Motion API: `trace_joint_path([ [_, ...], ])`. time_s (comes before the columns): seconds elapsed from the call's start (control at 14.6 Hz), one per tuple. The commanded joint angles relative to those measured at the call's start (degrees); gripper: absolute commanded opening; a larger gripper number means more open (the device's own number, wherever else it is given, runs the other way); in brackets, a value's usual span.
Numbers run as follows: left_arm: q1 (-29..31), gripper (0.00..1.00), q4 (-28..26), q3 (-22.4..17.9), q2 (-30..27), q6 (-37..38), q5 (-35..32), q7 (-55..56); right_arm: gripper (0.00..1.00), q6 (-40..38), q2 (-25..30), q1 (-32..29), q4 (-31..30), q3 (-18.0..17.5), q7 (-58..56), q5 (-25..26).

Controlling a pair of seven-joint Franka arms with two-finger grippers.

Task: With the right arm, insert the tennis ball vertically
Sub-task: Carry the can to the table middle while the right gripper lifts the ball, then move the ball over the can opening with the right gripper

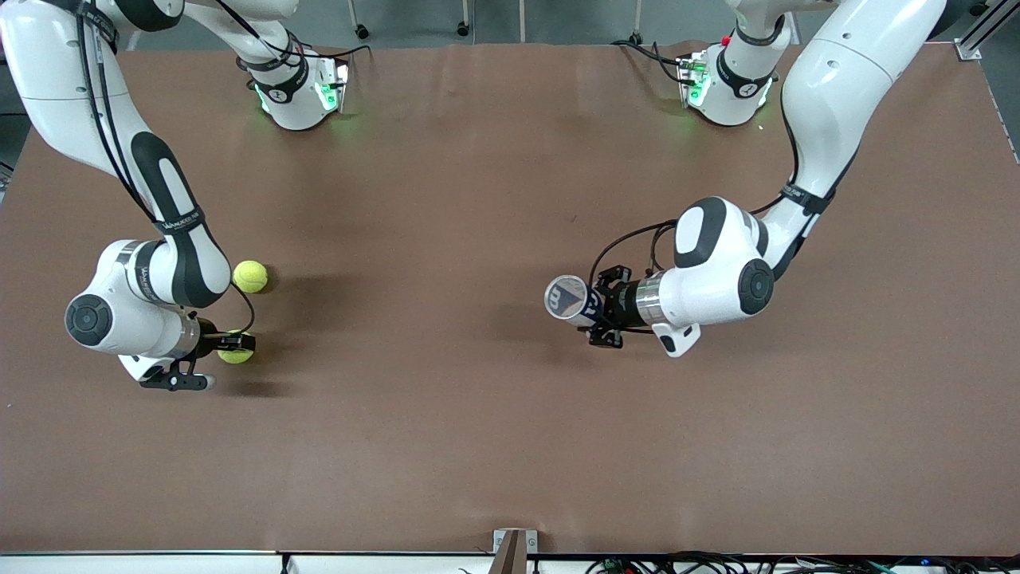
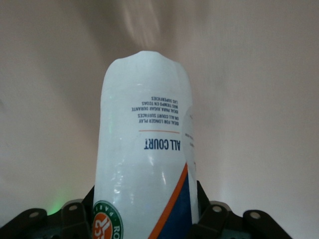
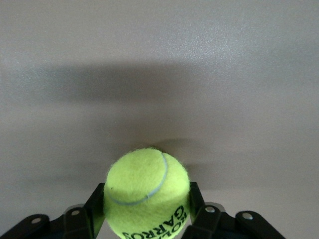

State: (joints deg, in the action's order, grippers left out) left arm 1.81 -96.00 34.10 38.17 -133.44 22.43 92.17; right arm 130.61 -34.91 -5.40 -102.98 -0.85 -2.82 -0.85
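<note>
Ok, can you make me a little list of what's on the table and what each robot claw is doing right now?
right claw: shut on a tennis ball at the right arm's end of the table
second tennis ball: loose on the table, beside the right arm, farther from the front camera than the held one
left claw: shut on a tennis ball can
can: white with blue and orange print, its round end facing up toward the front camera
balls in the can: cannot tell
</note>
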Motion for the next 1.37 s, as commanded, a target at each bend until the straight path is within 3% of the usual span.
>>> trace_joint_path([
  [0.0, -2.24, 0.72, 5.63, 0.44, 4.01, -2.16, 5.85, -1.20, 0.44, 0.01, 0.10, 0.03, -0.73, -0.29, -0.61, 0.68],
  [0.27, -6.28, 0.72, 5.73, 0.44, 5.87, -10.24, 12.53, -3.74, 0.42, -8.68, 5.36, 3.98, 0.58, -0.64, 1.84, 0.33],
  [0.69, -10.77, 0.71, 9.50, 0.44, 9.38, -17.38, 21.23, -7.17, 0.40, -22.91, 14.24, 15.83, 4.27, -0.90, 19.21, -0.29],
  [0.82, -11.56, 0.71, 10.74, 0.53, 10.35, -17.56, 23.96, -8.66, 0.40, -28.19, 14.61, 20.93, 8.65, -0.90, 27.56, -0.90],
  [1.1, -14.72, 0.71, 11.00, 0.44, 11.32, -19.67, 33.18, -16.48, 0.40, -29.18, 14.08, 25.60, 16.91, -0.73, 41.11, -12.14],
  [1.3, -17.17, 0.71, 13.37, 0.27, 14.47, -19.75, 37.50, -21.14, 0.40, -28.65, 12.32, 28.15, 21.75, -0.82, 47.71, -12.95],
])
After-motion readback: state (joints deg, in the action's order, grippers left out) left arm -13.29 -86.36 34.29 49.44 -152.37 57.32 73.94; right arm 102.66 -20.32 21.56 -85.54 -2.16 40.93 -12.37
